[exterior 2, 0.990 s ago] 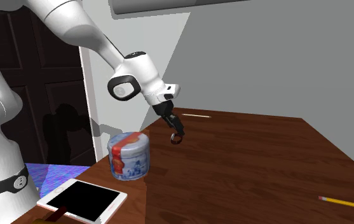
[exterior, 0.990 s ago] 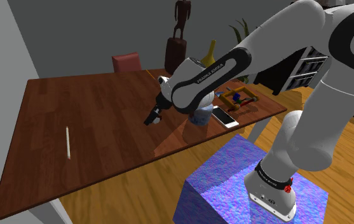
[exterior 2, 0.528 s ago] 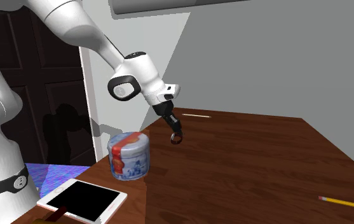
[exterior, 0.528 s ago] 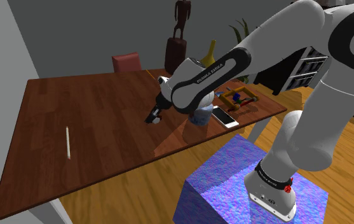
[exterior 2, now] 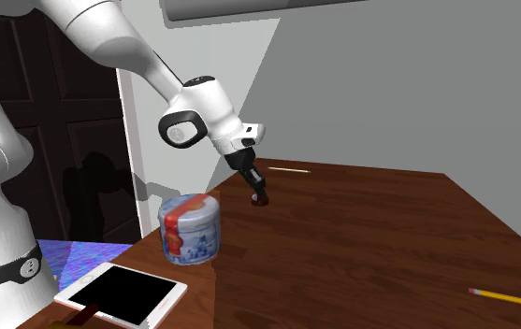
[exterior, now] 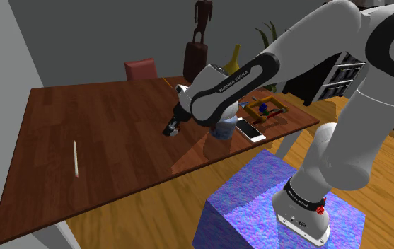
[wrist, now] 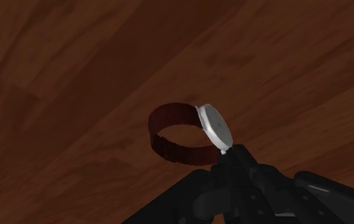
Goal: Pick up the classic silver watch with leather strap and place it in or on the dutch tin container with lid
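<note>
Clamping watch [wrist: 214, 125] in gripper [wrist: 232, 158], strap loop stretching sideways; showing silver dial in wrist view, dark in second exterior view.

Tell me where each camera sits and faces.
Shoulder view: beside the blue stand, looking down over the brown wooden table; white arm, black gripper show.
Second exterior view: low at the table's edge beside the arm, facing a grey wall; arm, gripper show.
Wrist view: behind the gripper, facing the tabletop; it clasps the silver watch with dark red strap.
Shared: both exterior views show the blue-and-white lidded round tin.
</note>
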`<act>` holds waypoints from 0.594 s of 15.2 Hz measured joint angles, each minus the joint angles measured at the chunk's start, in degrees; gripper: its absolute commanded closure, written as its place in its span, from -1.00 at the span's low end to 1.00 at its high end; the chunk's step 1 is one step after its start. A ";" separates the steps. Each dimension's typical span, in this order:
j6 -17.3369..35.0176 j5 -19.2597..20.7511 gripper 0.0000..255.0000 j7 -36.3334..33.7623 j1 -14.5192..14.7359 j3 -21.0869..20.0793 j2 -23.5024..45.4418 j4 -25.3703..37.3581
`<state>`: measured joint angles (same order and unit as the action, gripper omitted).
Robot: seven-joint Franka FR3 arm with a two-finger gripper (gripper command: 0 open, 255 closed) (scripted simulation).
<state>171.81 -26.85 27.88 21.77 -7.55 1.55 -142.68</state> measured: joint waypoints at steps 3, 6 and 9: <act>-1.55 2.19 1.00 -2.01 -0.07 0.33 -1.38 0.19; -3.80 4.53 1.00 -4.09 -0.39 0.57 -3.28 0.54; -6.02 6.31 1.00 -5.71 -0.75 0.64 -5.22 0.81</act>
<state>165.79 -20.54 22.17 21.02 -6.91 -3.67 -141.87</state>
